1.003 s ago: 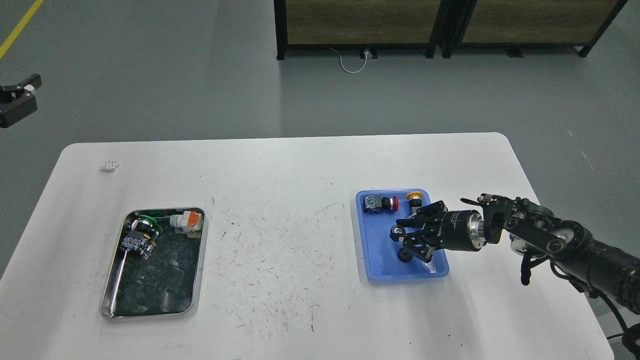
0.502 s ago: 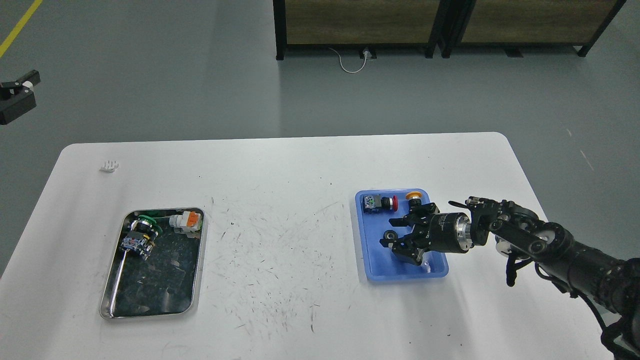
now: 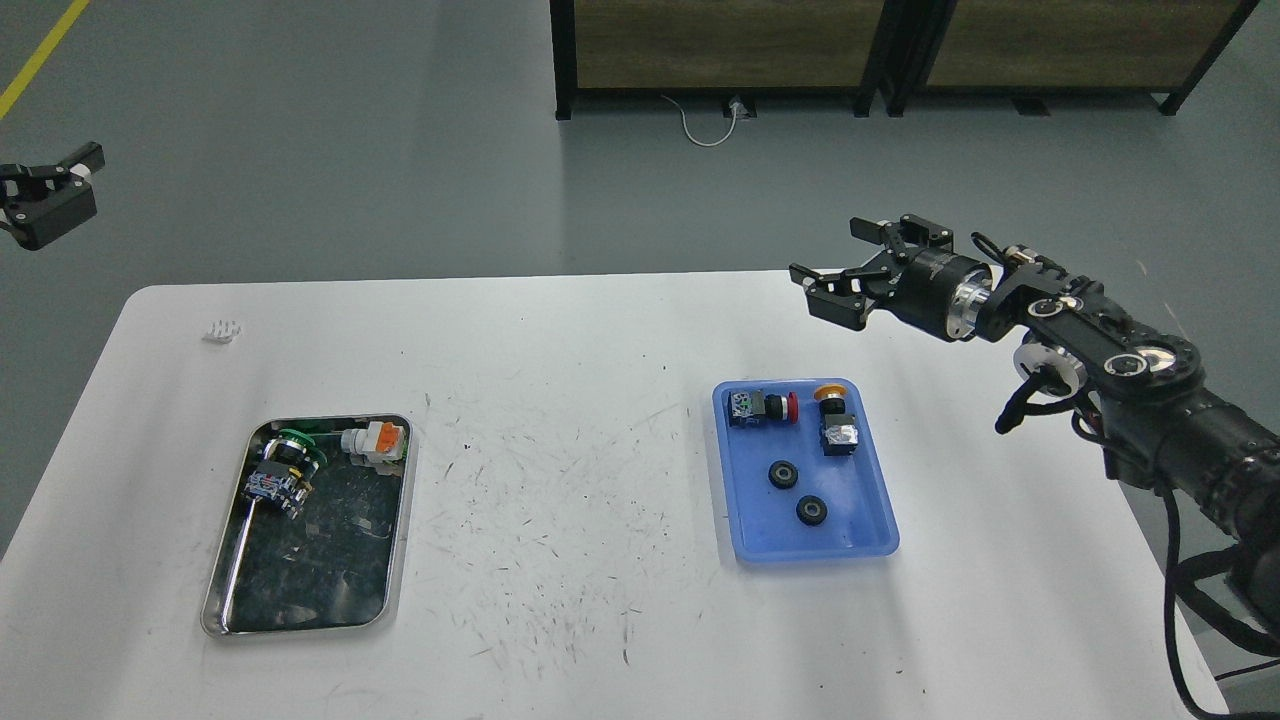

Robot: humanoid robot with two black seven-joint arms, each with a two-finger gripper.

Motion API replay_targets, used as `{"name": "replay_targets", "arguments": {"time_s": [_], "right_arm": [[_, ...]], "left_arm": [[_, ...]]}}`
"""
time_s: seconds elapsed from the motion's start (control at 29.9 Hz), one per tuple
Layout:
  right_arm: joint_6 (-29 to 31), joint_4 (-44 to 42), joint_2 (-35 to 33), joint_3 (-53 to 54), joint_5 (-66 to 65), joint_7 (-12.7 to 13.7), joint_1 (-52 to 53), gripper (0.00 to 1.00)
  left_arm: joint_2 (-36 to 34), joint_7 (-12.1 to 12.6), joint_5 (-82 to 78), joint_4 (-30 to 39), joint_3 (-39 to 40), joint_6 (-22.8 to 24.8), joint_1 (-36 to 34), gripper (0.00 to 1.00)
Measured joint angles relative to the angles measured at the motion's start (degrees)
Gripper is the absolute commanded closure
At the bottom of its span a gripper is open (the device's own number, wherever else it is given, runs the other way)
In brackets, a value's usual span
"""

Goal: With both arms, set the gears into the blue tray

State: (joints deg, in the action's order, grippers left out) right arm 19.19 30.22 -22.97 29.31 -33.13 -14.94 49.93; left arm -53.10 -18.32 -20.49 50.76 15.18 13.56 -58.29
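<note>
light: even, bright overhead | shadows: soft | focus: sharp

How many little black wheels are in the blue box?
2. One gear lies near the middle of the blue tray; the other gear lies just nearer and to its right. Neither touches the button switches at the far end. None seem hidden.

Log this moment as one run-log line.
gears: both in blue tray | right gripper: open, empty | left gripper: off table
</note>
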Motion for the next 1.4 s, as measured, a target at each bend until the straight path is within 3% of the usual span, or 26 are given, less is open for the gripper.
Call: {"name": "replay_targets", "arguments": {"time_s": [0.13,0.3,0.54,0.67,0.8,0.87,1.1,1.27,1.4], "right_arm": [[-3.2,-1.9,-1.0,6.6,1.0,0.6,0.2,0.01],[-5.9,-5.2,-3.5,11.6,2.4,3.6,2.9,0.01],[-9.3,-5.9,-7.2,14.6,4.5,3.8,4.4,0.01],[-11.3,-6.1,-8.3,15.8,5.1,3.7,4.5,0.01],[-11.9,-6.6,-8.7,17.1,7.8,3.8,4.8,0.01],[-12.0,-7.6,-8.7,17.2,9.0,3.8,5.6,0.01],[-12.6,-10.4,-6.7,17.4,10.6,2.7,8.5,0.01],[-19.1,-9.8,-5.6,16.3,10.9,3.0,9.3,0.01],[-20.2,-7.0,-5.5,16.1,10.9,3.0,9.4,0.0]], "left_arm": [[0.4,-0.1,0.0,0.8,0.4,0.0,-1.2,0.02],[0.4,-0.9,0.0,1.9,2.1,0.2,-1.5,0.01],[0.6,-1.3,0.1,3.2,3.9,1.1,-1.2,0.02],[1.7,0.4,4.4,4.1,4.0,0.5,-1.1,0.02],[2.2,6.5,13.6,4.2,4.2,-0.3,-1.2,0.02],[2.2,8.3,15.2,4.1,3.9,-1.3,-1.2,0.02],[2.2,8.7,16.0,4.2,3.4,-8.3,-1.0,0.02],[2.1,8.6,16.4,4.2,4.7,-9.4,-1.1,0.01],[2.1,8.6,16.5,4.2,5.3,-9.5,-1.4,0.01]]}}
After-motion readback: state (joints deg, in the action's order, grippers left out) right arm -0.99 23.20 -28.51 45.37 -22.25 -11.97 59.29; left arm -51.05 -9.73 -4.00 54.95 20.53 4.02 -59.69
